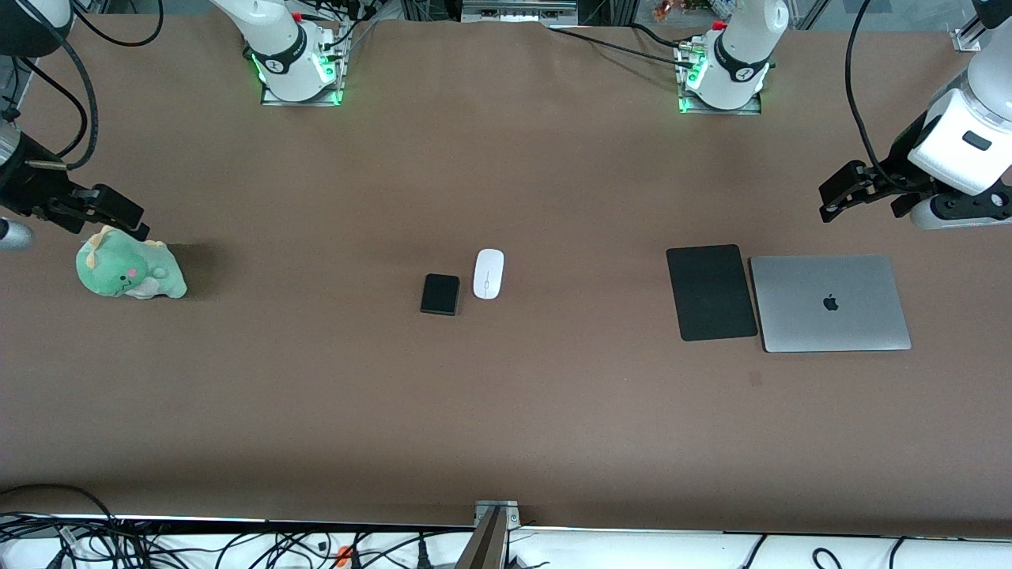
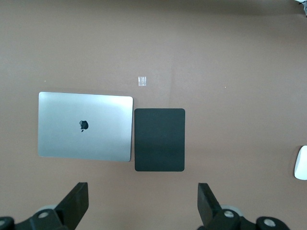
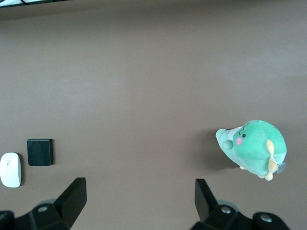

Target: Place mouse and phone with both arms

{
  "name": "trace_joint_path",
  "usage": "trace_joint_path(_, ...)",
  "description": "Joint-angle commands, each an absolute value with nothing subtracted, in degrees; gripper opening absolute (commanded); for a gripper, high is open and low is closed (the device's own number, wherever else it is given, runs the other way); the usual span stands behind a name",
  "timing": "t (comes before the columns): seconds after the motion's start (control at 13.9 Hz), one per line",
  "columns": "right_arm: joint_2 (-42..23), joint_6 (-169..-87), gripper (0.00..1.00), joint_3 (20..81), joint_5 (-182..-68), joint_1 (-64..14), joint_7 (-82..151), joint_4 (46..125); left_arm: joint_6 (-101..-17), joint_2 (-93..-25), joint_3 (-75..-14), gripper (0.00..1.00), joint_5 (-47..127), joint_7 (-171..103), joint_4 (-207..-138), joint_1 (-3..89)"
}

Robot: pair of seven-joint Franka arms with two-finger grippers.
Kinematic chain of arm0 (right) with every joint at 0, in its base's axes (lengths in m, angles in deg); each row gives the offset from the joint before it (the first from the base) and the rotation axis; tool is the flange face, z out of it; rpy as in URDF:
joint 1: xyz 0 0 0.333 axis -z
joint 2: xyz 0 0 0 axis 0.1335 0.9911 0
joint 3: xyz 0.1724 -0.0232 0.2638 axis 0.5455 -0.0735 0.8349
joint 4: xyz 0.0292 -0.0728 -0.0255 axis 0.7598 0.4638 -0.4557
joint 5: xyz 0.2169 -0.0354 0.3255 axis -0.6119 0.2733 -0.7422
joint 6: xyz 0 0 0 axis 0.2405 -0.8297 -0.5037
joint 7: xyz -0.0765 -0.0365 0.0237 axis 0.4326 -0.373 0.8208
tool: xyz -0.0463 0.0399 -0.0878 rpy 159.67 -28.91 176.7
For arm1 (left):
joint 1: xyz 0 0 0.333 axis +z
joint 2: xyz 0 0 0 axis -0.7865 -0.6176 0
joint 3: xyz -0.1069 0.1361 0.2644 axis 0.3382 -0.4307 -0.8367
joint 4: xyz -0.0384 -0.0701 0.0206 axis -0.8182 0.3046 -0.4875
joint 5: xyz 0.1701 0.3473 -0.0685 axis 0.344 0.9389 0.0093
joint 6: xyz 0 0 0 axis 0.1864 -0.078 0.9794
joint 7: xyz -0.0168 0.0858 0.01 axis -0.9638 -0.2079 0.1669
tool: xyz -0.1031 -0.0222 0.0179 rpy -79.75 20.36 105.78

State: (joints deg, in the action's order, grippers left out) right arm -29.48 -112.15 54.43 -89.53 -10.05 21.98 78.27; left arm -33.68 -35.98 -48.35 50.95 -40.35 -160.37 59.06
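The white mouse lies mid-table. The small black phone lies beside it, toward the right arm's end and slightly nearer the front camera. Both also show in the right wrist view, the mouse and the phone. The mouse's edge shows in the left wrist view. My left gripper is open and empty in the air over bare table by the mouse pad, its jaws wide apart in its wrist view. My right gripper is open and empty over the table by the plush toy, and shows in its wrist view.
A flat black mouse pad and a closed silver laptop lie side by side toward the left arm's end. A green plush toy sits at the right arm's end. A small scrap of tape lies near the pad.
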Motion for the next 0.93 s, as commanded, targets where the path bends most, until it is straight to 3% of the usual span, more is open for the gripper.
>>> trace_joint_path(0.0, -29.62, -111.58, 1.0, 55.43, -89.66, -9.6, 22.32, 79.42, -32.56, -37.07, -47.97, 1.0, 52.07, -39.34, -159.37, 59.06)
trace_joint_path(0.86, -22.95, -112.63, 1.0, 55.69, -89.75, -11.44, 21.79, 81.45, -30.1, -37.69, -47.97, 1.0, 51.72, -40.04, -159.37, 58.62)
